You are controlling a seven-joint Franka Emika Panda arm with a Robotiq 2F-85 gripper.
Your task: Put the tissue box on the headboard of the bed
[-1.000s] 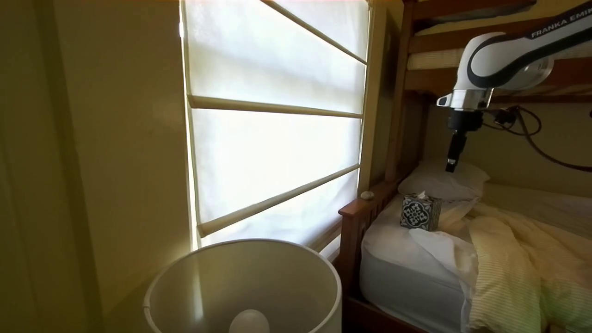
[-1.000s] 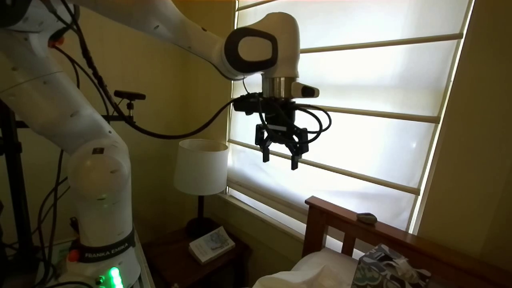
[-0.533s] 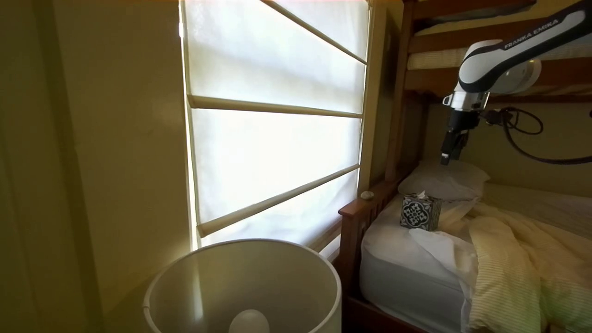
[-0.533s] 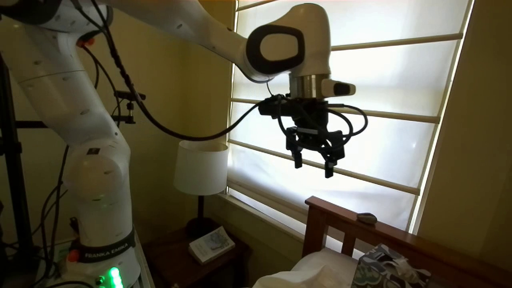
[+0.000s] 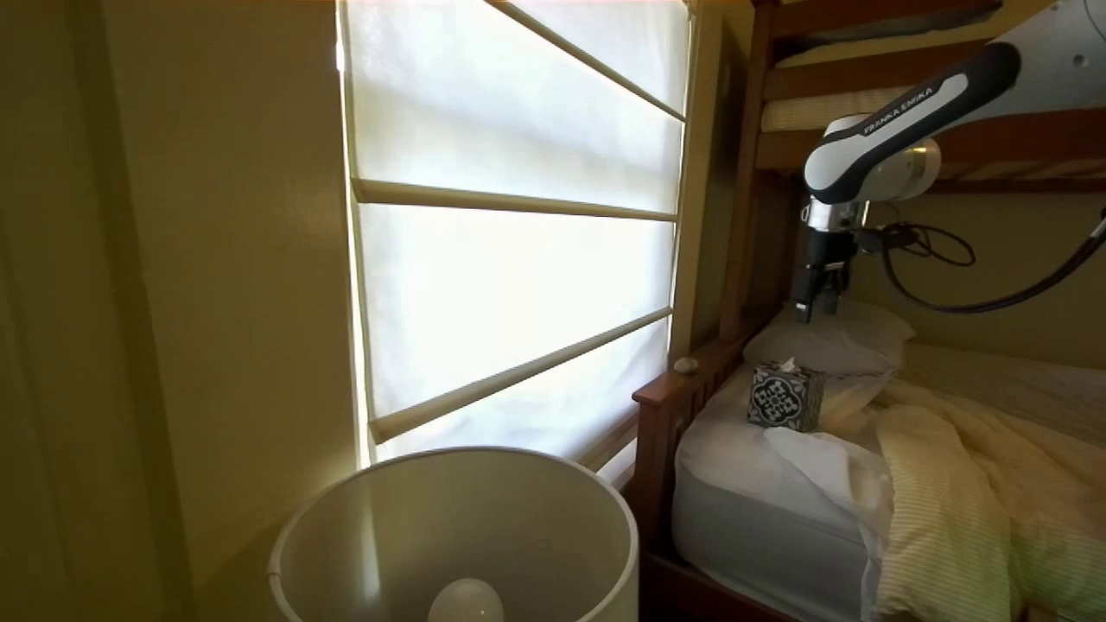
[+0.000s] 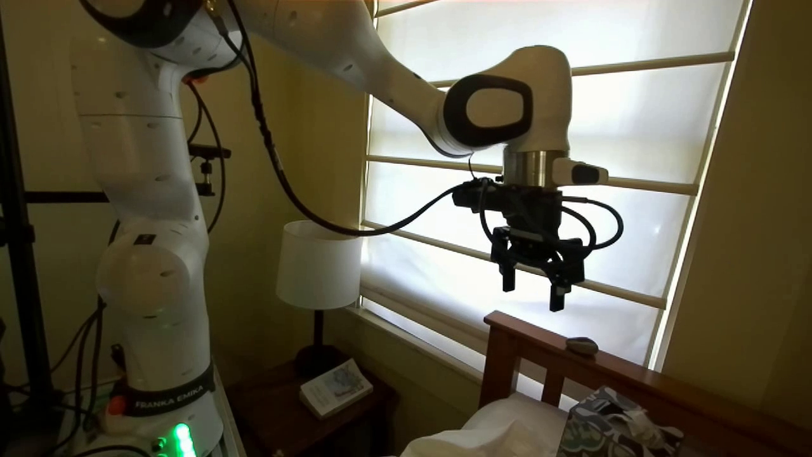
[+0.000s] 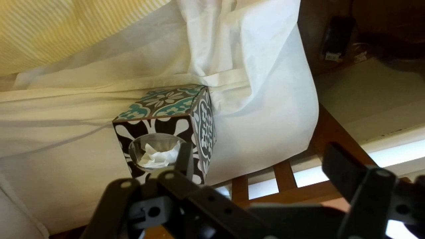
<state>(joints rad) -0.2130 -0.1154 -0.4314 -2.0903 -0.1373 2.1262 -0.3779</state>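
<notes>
The tissue box, a black-and-white patterned cube with a tissue sticking out, stands on the bed (image 5: 769,518) beside the headboard in both exterior views (image 5: 782,399) (image 6: 593,425). In the wrist view the tissue box (image 7: 166,103) shows its top opening and a teal-patterned side. The brown wooden headboard (image 5: 664,386) also shows in an exterior view (image 6: 647,381) and in the wrist view (image 7: 292,196). My gripper (image 6: 533,296) is open and empty, high above the bed. In the wrist view, one finger of the gripper (image 7: 260,161) overlaps the box's top; the other overlaps the headboard.
A small stone (image 6: 582,346) lies on the headboard's top edge. A white pillow (image 5: 864,333) is behind the box. A lamp (image 6: 320,266) and a book (image 6: 336,388) stand on a nightstand. The upper bunk (image 5: 847,151) and the window blind (image 6: 634,247) are close to the arm.
The arm has swung toward the headboard, rightward in one exterior view and leftward in the other, and the gripper has come lower. It stays open. The box has not moved.
</notes>
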